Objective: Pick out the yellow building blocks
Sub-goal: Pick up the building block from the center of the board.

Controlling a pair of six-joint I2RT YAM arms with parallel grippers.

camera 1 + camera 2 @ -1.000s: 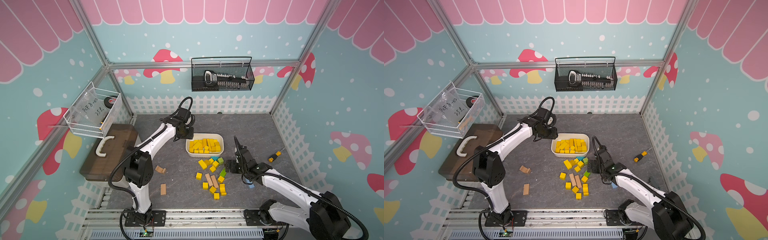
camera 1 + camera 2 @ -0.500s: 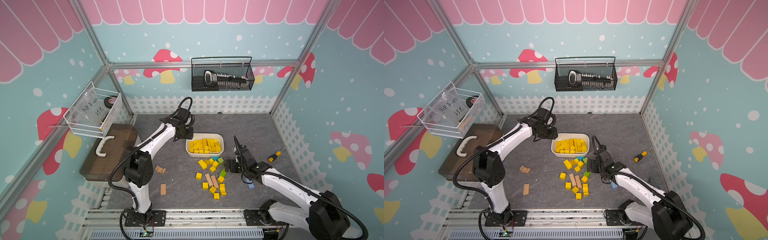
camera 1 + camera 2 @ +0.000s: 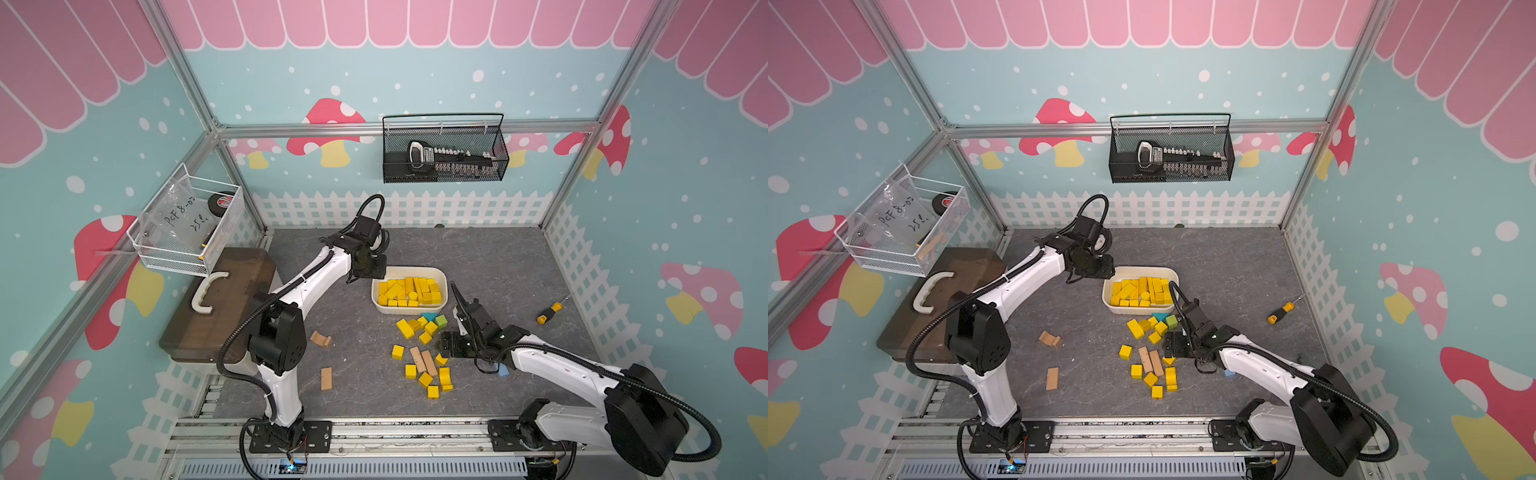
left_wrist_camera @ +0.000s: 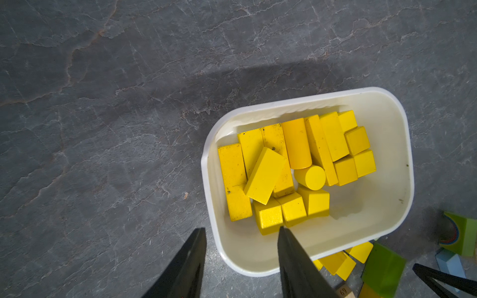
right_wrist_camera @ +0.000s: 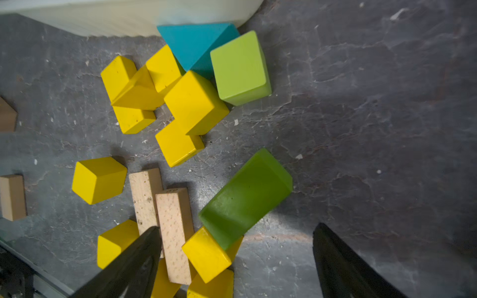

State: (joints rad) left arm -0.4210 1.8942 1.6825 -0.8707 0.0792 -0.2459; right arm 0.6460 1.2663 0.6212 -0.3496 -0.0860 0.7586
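Two groups of yellow building blocks (image 3: 409, 291): most in the white bin (image 3: 407, 310), others loose on the table (image 3: 498, 257) beside it. Left claw (image 4: 242, 228) apart over bin rim; right claw (image 5: 237, 226) apart above loose blocks.

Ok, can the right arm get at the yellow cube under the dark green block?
Probably, not cleanly: its open jaws straddle the yellow cube, but the green block leans on it.

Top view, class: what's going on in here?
Two robot arms are sorting yellow blocks into a white tray. Many lie in it; others sit loose on the mat among tan blocks and green blocks. The right hand, open and empty, hangs over that pile; the left hand, also open, hovers at the tray's corner.
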